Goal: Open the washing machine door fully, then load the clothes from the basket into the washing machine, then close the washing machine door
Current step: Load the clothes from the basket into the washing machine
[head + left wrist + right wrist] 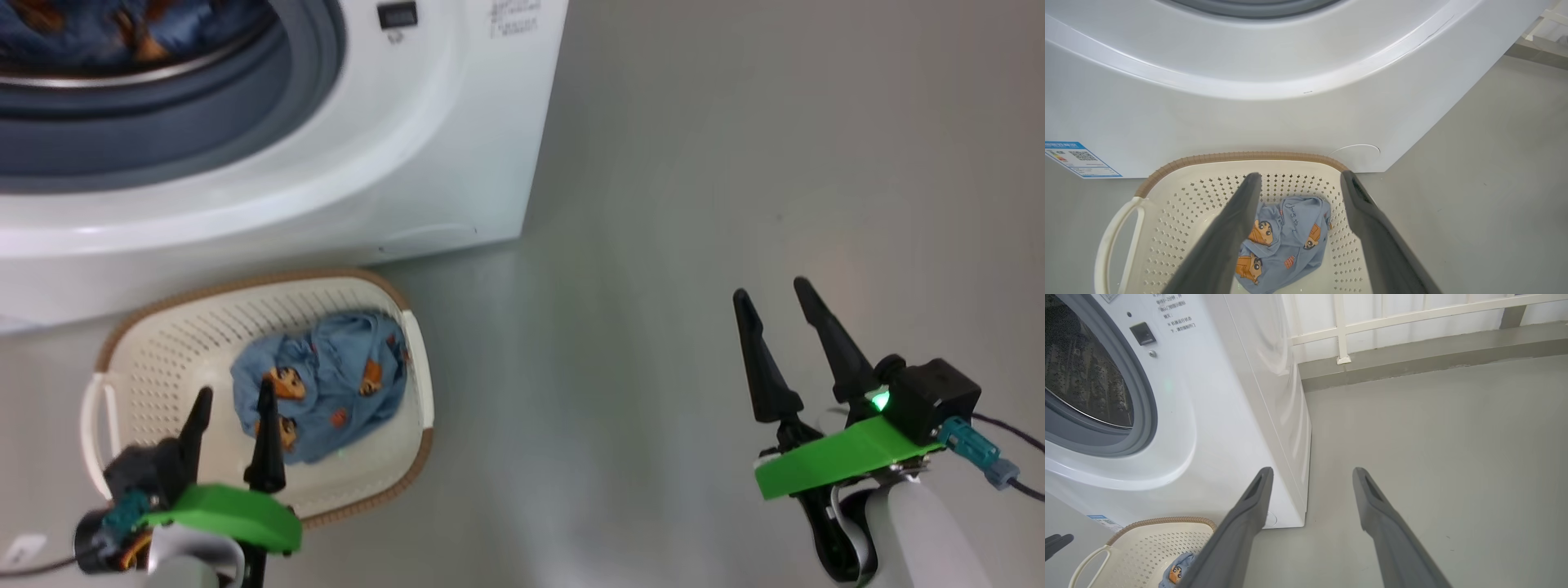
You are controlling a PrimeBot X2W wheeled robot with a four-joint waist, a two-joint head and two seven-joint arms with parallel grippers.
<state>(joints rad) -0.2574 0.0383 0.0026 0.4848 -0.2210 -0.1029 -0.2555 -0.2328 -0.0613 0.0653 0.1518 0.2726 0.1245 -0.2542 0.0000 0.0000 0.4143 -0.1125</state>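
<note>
The white washing machine (392,163) stands with its opening uncovered; the washing machine door is out of view. Light-blue printed clothes (90,33) lie inside the drum behind the blue-grey gasket (163,139). On the floor in front sits the cream basket (163,343), holding one more bundle of the clothes (326,384). My left gripper (234,390) hovers open over the basket's near side, its fingers framing the clothes (1290,237) without touching them. My right gripper (769,287) is open over bare floor to the right of the machine, holding nothing.
Grey floor (694,204) stretches to the right of the machine. In the right wrist view a white railing (1412,316) and a low grey ledge (1412,351) run along the back. A blue label sticker (1081,160) sits low on the machine's front.
</note>
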